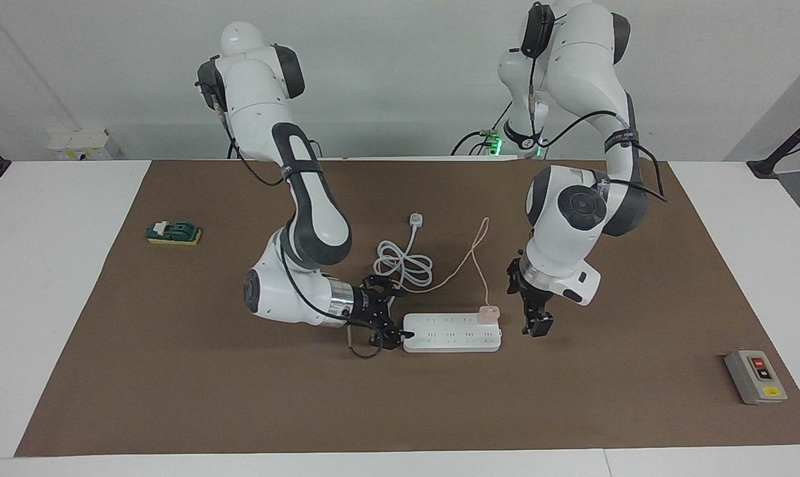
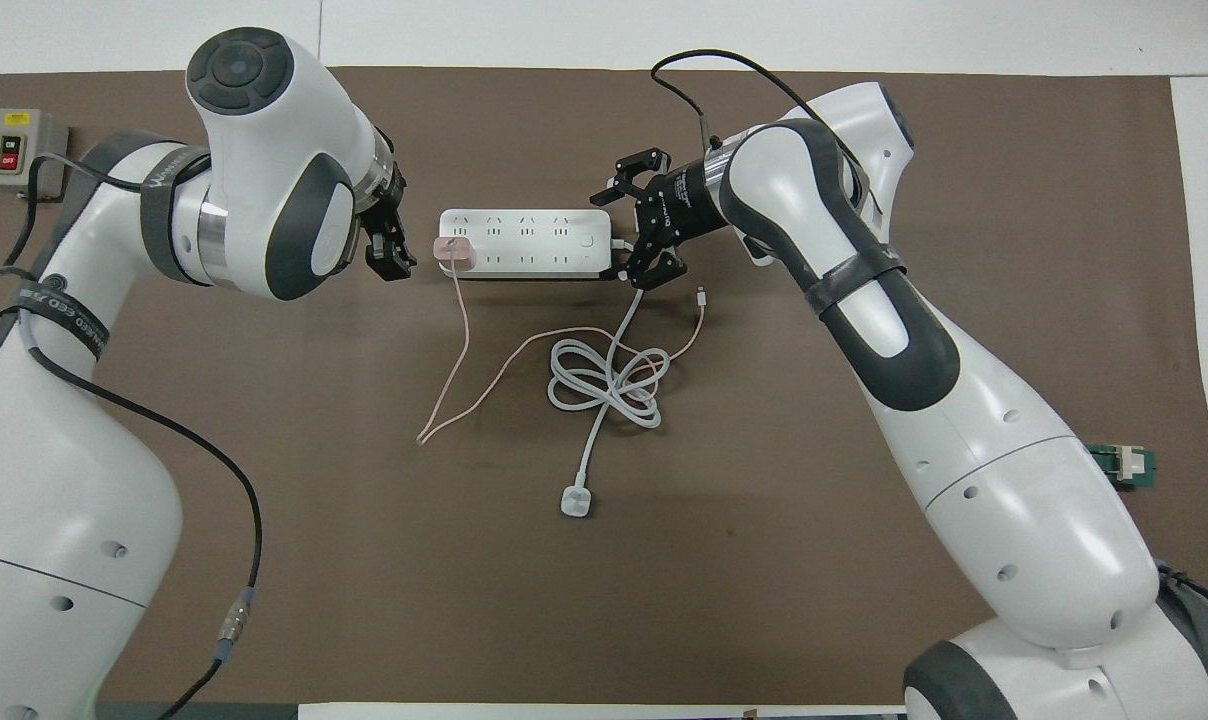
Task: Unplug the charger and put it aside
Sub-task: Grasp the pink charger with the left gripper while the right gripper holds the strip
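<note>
- The charger (image 1: 488, 314) sits plugged into the power strip (image 1: 451, 333), at the strip's end toward the left arm; its thin pink cable (image 1: 469, 255) trails from it toward the robots.
- The left gripper (image 1: 537, 326) hangs just beside that end of the strip, apart from the charger; whether its fingers are spread, I cannot tell.
- The right gripper (image 1: 381, 317) lies low at the strip's other end, fingers spread wide around the end, seemingly set to brace it.
- The strip's long axis runs from one gripper to the other; the left gripper is plainly nearer the charger, so the pull likely falls to it.
- The white plug (image 1: 416, 219) and its coiled cord (image 1: 404, 264) lie nearer the robots than the strip.
</note>
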Available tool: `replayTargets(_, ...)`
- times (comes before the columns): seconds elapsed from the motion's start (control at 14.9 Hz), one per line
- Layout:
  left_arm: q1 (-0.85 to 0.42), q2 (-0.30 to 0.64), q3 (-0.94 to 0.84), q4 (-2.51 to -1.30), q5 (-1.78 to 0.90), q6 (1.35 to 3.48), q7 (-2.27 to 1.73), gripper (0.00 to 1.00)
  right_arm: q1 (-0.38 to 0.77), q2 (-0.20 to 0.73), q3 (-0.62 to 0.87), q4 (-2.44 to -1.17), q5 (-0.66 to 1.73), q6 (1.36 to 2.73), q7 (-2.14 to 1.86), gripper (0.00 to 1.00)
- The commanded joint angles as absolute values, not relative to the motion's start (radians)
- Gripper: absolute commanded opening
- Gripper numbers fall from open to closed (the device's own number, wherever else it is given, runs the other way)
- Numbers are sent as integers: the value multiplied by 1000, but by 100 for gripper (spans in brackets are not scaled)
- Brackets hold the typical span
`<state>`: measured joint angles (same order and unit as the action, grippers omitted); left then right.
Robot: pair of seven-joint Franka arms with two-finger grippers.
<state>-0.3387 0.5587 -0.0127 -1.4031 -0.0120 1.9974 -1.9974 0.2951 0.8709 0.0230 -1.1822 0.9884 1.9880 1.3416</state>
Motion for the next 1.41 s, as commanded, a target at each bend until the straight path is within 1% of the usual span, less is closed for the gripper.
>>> replayTargets(0.0,-374,595,2,-1364,9,1979,-2042,100,317,968,25,-1048,1005,2023,1364,100)
replayTargets(0.33,-399,598,2,-1379,11,1971,-2049,100,330,991,28,-1042,1005,2078,1359,100)
replayTargets(0.67,-422,606,-2,-1404,11,2009,-2051,100,337,1006,28,-1046,1003,2077,1330,100)
replayTargets(0.8,-422,627,2,-1402,12,2017,-2049,100,337,1009,28,-1048,1002,2077,1315,100)
replayTargets(1.0,-425,629,-2,-1402,64,2019,-2051,100,337,1022,28,-1051,1002,2080,1287,100)
replayTargets(1.34,-420,646,-2,-1397,61,2019,-2046,100,339,1020,28,-1055,1000,2083,1264,100)
